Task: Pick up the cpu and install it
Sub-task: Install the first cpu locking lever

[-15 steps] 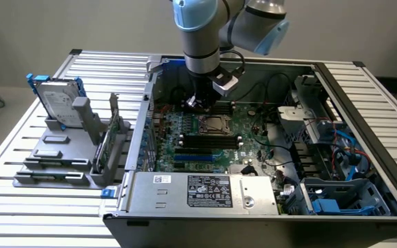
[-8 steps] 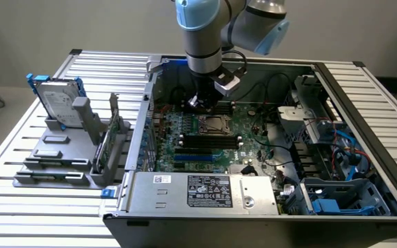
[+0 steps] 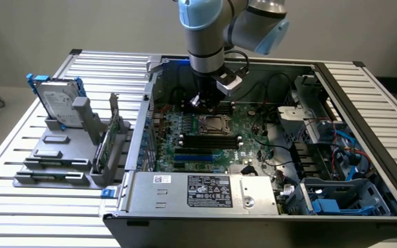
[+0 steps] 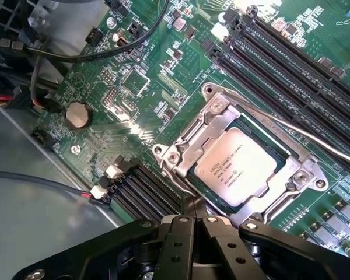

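Wrist view: hand, black fingers pressed together, holding nothing, just above the socket frame's near edge. Cpu lies seated flat inside that frame, frame lid lowered, on the green board.

Exterior view: silver power box at the case's front edge; hand low inside the open case, beside the socket; hard drive upright on the slatted worktop, well apart.

Slatted metal table bearing open computer case and grey rack.
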`<move>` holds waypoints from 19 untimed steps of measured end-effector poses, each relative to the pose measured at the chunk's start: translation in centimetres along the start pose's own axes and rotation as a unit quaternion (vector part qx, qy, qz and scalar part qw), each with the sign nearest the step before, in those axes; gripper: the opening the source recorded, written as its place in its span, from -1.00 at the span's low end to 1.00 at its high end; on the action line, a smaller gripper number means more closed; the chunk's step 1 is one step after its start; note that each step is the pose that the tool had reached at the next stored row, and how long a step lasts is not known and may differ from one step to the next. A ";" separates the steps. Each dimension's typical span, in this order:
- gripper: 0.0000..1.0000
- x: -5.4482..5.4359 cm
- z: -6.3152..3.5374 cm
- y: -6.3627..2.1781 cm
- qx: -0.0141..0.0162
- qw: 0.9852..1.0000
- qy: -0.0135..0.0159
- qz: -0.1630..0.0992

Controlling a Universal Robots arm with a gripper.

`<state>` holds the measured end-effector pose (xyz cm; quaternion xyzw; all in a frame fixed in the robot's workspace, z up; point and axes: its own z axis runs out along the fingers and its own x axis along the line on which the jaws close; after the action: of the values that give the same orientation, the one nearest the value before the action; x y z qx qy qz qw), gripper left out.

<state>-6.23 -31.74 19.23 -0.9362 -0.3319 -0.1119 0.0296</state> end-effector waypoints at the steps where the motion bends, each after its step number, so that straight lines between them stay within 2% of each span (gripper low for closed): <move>1: -0.79 0.1 0.02 0.02 0.000 1.000 0.000 0.001; 12: -0.79 0.9 0.19 0.46 -0.002 1.000 -0.003 0.006; 19: -0.79 1.1 0.22 0.58 -0.002 1.000 -0.004 0.008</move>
<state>-5.00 -31.49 19.28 -0.9394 -0.3239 -0.1085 0.0269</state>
